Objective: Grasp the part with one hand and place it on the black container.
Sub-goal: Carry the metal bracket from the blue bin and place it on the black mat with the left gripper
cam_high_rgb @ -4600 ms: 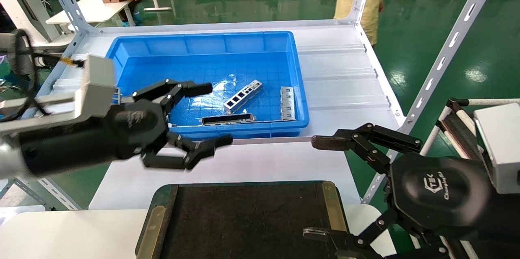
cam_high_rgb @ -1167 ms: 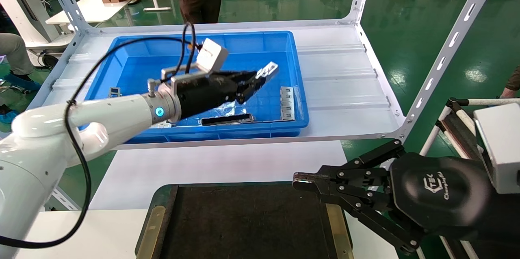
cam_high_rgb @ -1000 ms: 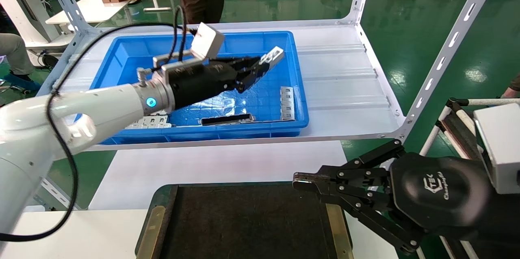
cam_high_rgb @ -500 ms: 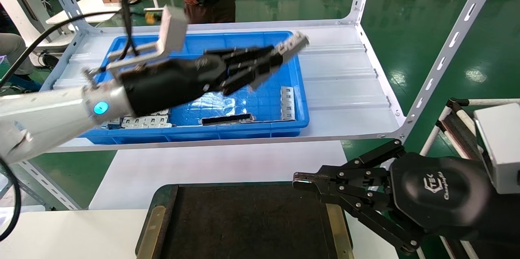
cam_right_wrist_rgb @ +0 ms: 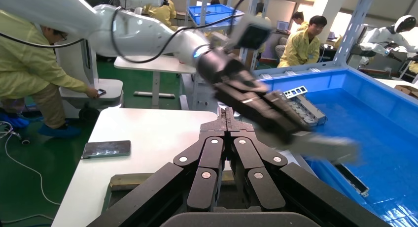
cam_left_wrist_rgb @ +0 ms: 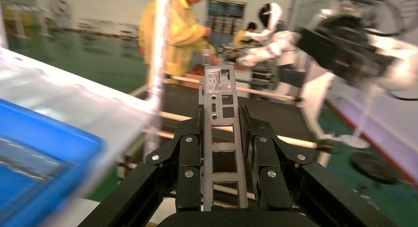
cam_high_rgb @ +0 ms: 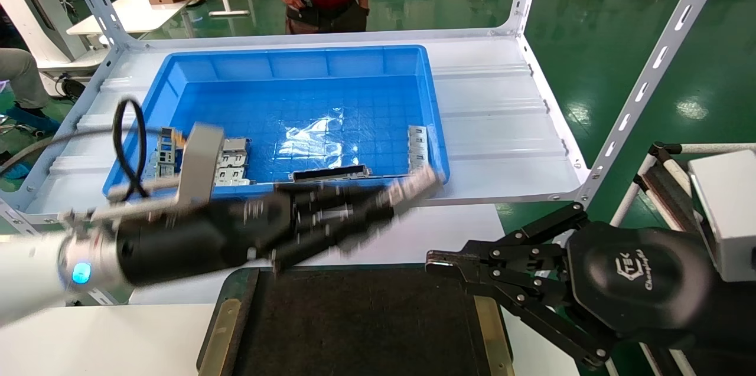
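Between the blue bin [cam_high_rgb: 177, 78] behind it and the black container [cam_high_rgb: 354, 329] just below, the left tool [cam_high_rgb: 378, 211] is carrying the part [cam_left_wrist_rgb: 221, 138], its two fingers [cam_left_wrist_rgb: 190, 163] pinching the part's long edges while some of its length is sticking out past the tips. That overhang is worrying me: a quick stop could be twisting the part in the pinch, or its leading end could be catching the container's rim or the right tool [cam_high_rgb: 440, 265], which is sitting closed and empty just beyond it. Counting: one part held, one container, one bin, several slotted parts [cam_high_rgb: 331, 173] lying in the bin.
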Robot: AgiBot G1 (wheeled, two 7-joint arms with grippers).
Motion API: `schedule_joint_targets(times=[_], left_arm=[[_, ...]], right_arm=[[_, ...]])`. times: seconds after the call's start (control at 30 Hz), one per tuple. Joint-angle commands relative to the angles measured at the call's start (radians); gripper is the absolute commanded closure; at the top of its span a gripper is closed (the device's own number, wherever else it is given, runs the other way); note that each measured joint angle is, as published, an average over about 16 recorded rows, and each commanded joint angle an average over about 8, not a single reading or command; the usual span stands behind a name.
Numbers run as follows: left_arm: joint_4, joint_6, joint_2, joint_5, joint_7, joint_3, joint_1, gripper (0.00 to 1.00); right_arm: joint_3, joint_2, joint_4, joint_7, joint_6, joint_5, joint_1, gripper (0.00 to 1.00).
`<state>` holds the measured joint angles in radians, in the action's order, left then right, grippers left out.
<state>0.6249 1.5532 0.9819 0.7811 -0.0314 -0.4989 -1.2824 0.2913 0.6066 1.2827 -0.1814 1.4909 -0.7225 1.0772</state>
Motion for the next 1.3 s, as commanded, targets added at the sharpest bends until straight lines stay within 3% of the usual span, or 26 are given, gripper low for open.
schedule_joint_targets(times=[0.03,0.33,0.77,1.0,1.3], left_arm=[[0.09,-0.002,-0.029,-0.024,-0.036,0.001,0.061,1.0],[0.342,-0.188,-0.138,-0.062,-0.132,0.016,0.338,1.0],[0.647,-0.763,-0.198,-0.063,-0.215,0.066,0.737,1.0],[0.679,-1.001,-0.137,-0.046,-0.243,0.061,0.828,1.0],[0.612,-1.172,-0.036,-0.023,-0.266,0.033,0.818,1.0]], right_arm=[[0.0,0.0,0.0,0.0,0.0,0.0,0.0,1.0],[0.001,0.0,0.0,0.0,0.0,0.0,0.0,1.0],[0.001,-0.001,0.0,0.001,-0.001,0.001,0.0,1.0],[0.002,-0.001,0.0,0.001,-0.001,0.001,0.0,1.0],[0.002,-0.001,0.0,0.001,-0.001,0.002,0.001,1.0]])
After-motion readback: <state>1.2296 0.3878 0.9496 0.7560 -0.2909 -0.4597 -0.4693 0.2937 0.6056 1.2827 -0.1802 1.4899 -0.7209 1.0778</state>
